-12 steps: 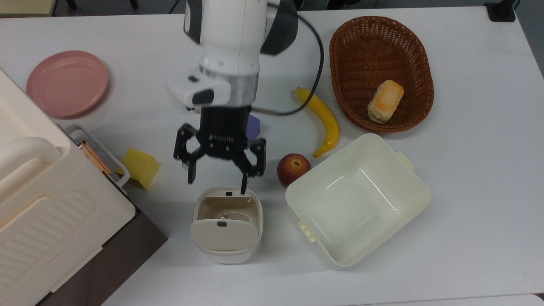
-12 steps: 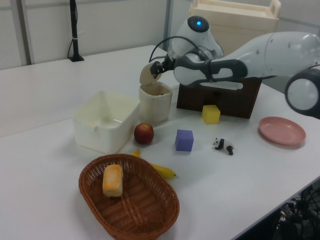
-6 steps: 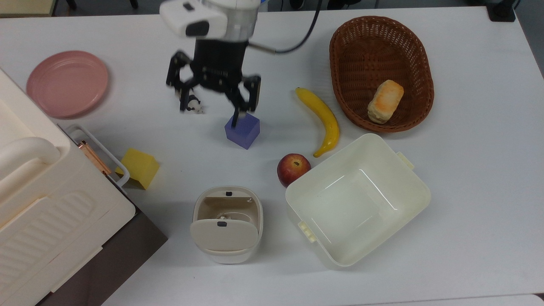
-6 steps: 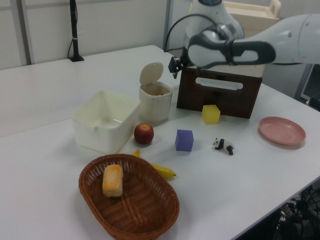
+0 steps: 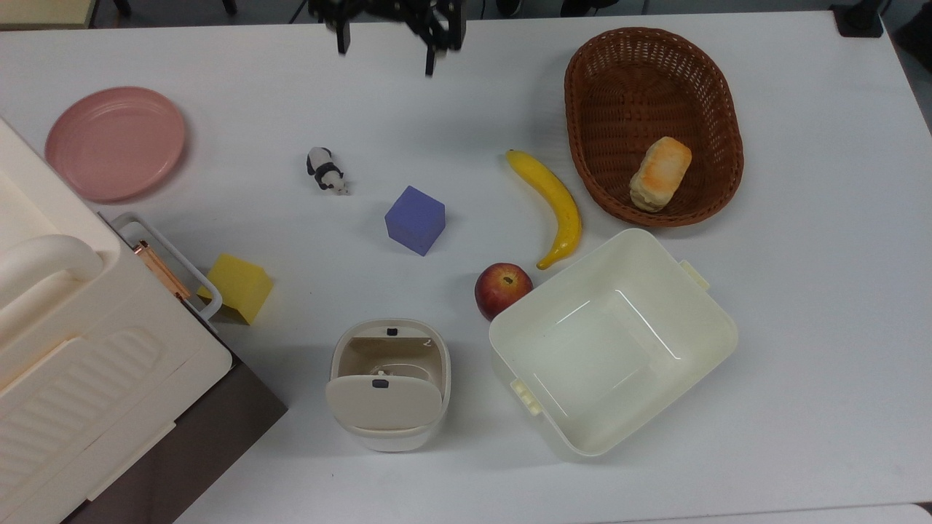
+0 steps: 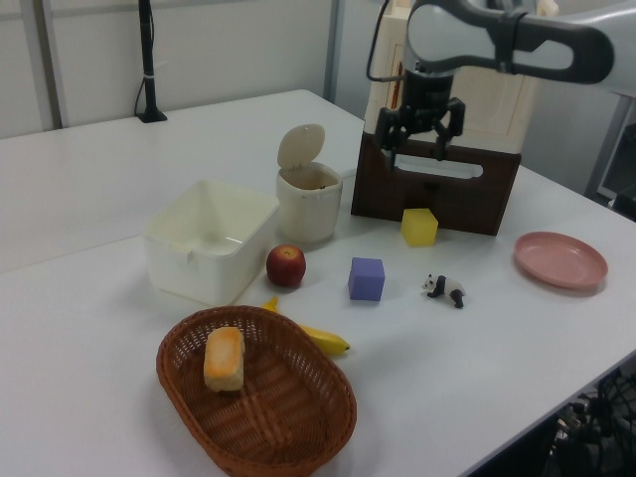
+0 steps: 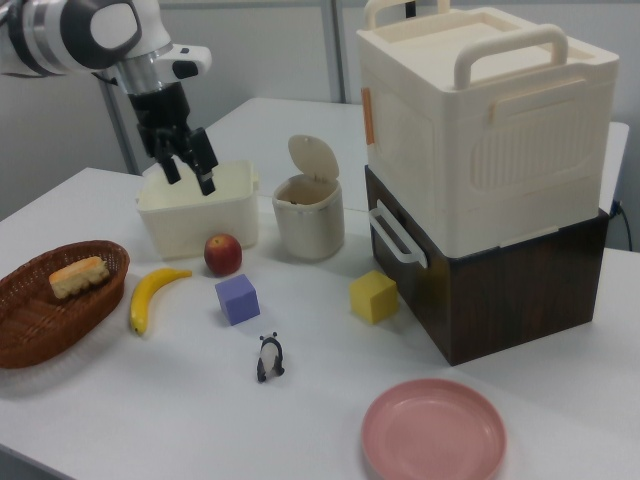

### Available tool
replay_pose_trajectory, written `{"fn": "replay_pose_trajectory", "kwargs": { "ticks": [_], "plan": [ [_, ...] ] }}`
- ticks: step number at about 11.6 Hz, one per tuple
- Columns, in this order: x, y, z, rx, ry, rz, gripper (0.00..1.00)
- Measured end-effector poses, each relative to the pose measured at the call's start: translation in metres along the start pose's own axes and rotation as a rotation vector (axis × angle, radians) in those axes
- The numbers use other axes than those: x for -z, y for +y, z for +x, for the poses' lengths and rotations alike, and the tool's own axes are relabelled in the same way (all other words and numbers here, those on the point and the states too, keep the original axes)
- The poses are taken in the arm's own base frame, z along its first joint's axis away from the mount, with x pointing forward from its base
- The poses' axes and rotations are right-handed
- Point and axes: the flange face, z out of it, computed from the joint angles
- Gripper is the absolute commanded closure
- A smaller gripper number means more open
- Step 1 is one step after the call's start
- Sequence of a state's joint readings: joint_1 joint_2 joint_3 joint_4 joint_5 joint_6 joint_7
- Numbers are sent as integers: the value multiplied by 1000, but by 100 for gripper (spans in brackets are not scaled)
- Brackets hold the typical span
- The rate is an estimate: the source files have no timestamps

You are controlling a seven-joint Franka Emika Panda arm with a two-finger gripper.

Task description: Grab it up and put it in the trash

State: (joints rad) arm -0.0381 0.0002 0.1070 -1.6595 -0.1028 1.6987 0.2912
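The trash, a small cream-white bin [image 5: 393,439], stands near the table's front in the top view with its flip lid up. It also shows beside the tub [image 6: 308,214] and in front of the big box [image 7: 308,232]. Inside it, just above the lid's edge, a small pale lump [image 5: 381,373] peeks out and looks like the crumpled white paper; most of it is hidden. My gripper [image 5: 385,58] hangs open and empty at the table's far edge, well away from the bin. It sits high above the table [image 6: 417,154] [image 7: 190,178].
A panda figurine [image 5: 324,169], purple cube [image 5: 415,220], yellow block [image 5: 238,287], apple [image 5: 502,290] and banana [image 5: 553,204] lie mid-table. A cream tub [image 5: 510,327], a wicker basket [image 5: 582,80] with bread [image 5: 660,174], a pink plate [image 5: 115,142] and a stacked cream box [image 5: 73,364] ring them.
My gripper, open throughout, has left the spot just above the bin and travelled up and away to the table's far edge. The panda and purple cube have come out from under the arm.
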Motion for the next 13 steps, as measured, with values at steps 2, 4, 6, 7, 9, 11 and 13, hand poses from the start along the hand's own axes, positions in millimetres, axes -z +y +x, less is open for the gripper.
{"fn": "replay_pose_trajectory", "kwargs": {
  "ticks": [2, 4, 6, 7, 9, 11, 13],
  "plan": [
    [2, 12, -13, 54, -59, 18, 0],
    [0, 28, -10, 47, -72, 55, 0],
    [-2, 36, -9, 42, -76, 63, 0],
    [-3, 36, -9, 48, -78, 63, 0],
    [-4, 35, -9, 76, -80, 64, 0],
    [-4, 35, -9, 91, -79, 64, 0],
    [-4, 35, -9, 95, -79, 65, 0]
  ]
}}
